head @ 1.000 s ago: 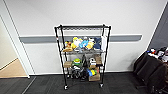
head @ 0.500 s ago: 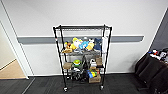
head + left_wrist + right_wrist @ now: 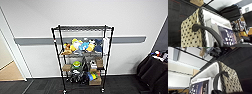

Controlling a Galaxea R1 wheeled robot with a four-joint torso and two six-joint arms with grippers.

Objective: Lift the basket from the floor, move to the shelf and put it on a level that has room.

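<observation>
Basket (image 3: 191, 36) | its dark loop handle (image 3: 218, 78) fills your wrist views, carpet (image 3: 245, 65) beneath; grip state cannot be told | ahead: shelf (image 3: 82, 57), top level (image 3: 82, 28) bare, plush toys (image 3: 82, 46) and boxes (image 3: 95, 81) below.

Even, diffuse indoor light fills the head view, leaving the pale wall (image 3: 82, 15) bright and almost shadowless, while the dark floor (image 3: 45, 87) takes little of it. The whole picture is soft, and the plush toys (image 3: 81, 45) on the shelf (image 3: 82, 56) smear into colour blobs. Straight lines lean at the side edges. In both wrist views the basket (image 3: 189, 33) looms close and blurred, its white lining nearly blown out.
</observation>
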